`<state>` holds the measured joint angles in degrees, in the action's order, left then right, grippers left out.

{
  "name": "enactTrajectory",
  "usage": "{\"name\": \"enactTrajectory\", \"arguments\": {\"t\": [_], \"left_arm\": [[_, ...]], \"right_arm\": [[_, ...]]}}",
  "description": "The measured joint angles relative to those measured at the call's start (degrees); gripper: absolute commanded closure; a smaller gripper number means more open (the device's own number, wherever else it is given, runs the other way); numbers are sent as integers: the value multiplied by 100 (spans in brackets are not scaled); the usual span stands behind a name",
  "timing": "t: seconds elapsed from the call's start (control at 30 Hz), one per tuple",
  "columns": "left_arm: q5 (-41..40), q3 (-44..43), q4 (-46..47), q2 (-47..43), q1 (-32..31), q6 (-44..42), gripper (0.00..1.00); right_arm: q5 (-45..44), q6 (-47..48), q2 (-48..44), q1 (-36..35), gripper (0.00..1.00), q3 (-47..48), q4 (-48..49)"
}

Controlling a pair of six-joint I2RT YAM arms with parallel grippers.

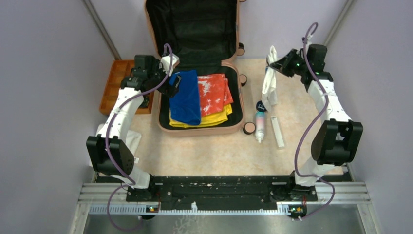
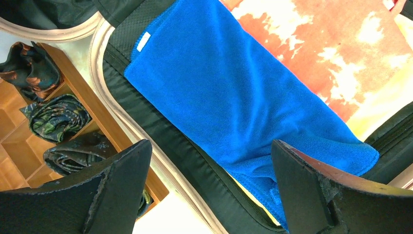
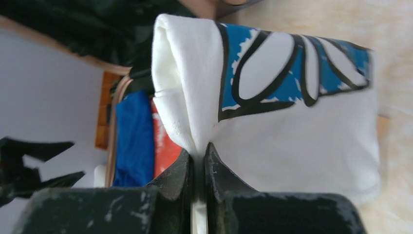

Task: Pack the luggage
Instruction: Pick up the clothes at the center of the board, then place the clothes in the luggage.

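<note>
Right now the luggage point(image 1: 204, 131) lies open at the far middle of the table point(image 1: 219, 153), lid propped up. The left gripper point(image 2: 209, 146) hangs over its left edge above a blue towel point(image 2: 234, 97), jaws spread wide and empty. To the luggage's right, the right gripper point(image 3: 198, 148) pinches a folded white printed T-shirt point(image 3: 292, 151).

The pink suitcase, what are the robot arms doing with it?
They're packing it. The luggage lies open with a blue towel, a red-and-white shirt and something yellow already inside. The right arm holds a folded white shirt up beside the luggage, jaws shut on it. The left arm hangs over the towel, jaws open.
</note>
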<state>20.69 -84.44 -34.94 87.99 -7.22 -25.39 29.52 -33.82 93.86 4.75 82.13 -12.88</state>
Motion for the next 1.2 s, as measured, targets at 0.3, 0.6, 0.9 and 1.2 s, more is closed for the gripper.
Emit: {"name": "enactTrajectory", "arguments": {"t": [0.3,0.6,0.9,1.2], "left_arm": [[-79,-11,-2,0,-7,2,1],[-417,-280,-153,4,50,168,1],[-623,-444,-151,2,345,258,1],[-599,-433,-157,2,343,382,1]], "right_arm": [[435,70,874,-1408,100,2378,-343],[393,719,3191,-2688,100,5956,-1770],[667,1025,3545,-3473,100,5222,-2013],[1152,710,3289,-3121,100,5469,-1558]]}}
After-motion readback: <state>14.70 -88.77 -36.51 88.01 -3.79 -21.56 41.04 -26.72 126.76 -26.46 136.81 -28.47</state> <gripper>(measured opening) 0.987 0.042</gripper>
